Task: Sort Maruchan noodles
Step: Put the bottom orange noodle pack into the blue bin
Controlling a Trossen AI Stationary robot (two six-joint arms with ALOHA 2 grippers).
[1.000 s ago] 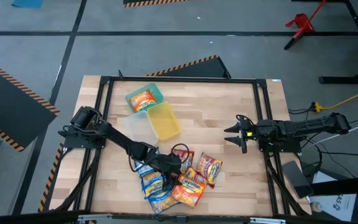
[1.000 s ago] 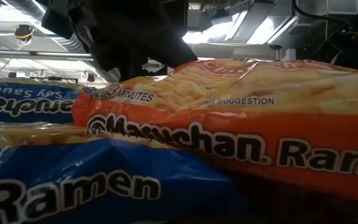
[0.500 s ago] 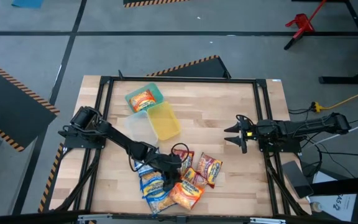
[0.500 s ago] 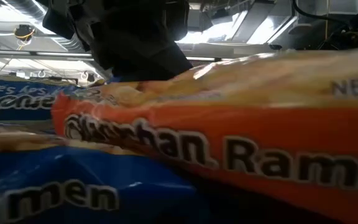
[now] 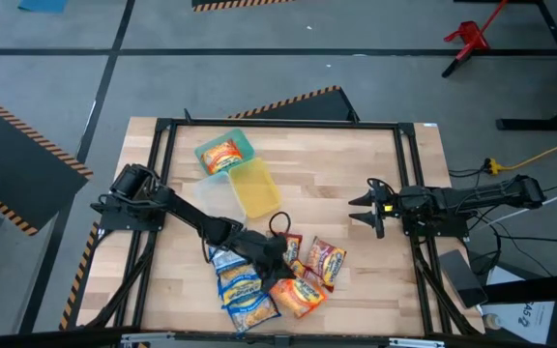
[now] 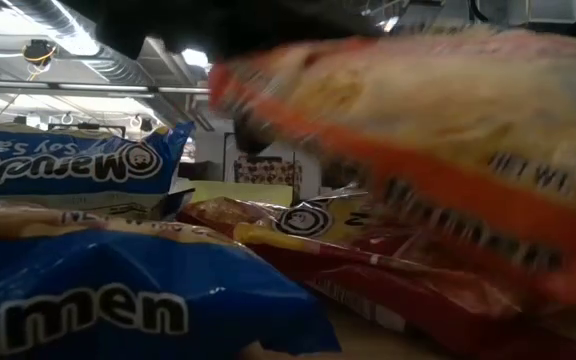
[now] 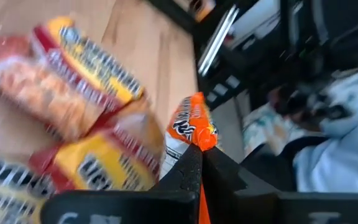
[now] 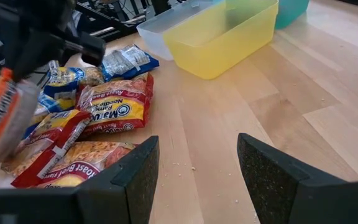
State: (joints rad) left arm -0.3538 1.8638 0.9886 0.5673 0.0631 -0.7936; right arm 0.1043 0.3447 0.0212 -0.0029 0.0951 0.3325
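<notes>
Several Maruchan noodles packets lie in a pile near the table's front edge: blue ones point(image 5: 237, 287), red-brown ones point(image 5: 323, 261) and an orange one point(image 5: 299, 296). My left gripper point(image 5: 280, 267) reaches in from the left, over the pile, and is shut on the orange packet point(image 6: 438, 130), which is raised and tilted above a red-brown packet point(image 6: 368, 260). Another orange packet point(image 5: 222, 155) lies in the green container point(image 5: 244, 143) at the back. My right gripper point(image 5: 369, 213) waits open at the table's right side, touching nothing. My left gripper pinches an edge of the orange packet point(image 7: 193, 127) between its two fingers; a bit of the edge sticks out past the fingertips. The fingers come slanting down from the table's left. The packet point(image 8: 2, 118) hangs tilted below them; whether its lower end still touches the pile I cannot tell.
A yellow container point(image 5: 255, 188) and a clear container point(image 5: 214, 199) stand side by side behind the pile, next to the green one. Bare wood point(image 5: 356, 164) lies between the pile and my right gripper. A black frame point(image 5: 409, 184) runs around the table.
My left gripper has shut on the orange packet and raised it. The packet, which lay flat on the pile, is now tipped up and has swung toward the right, uncovering the red-brown packet under it. The blue packets have stayed where they were.
</notes>
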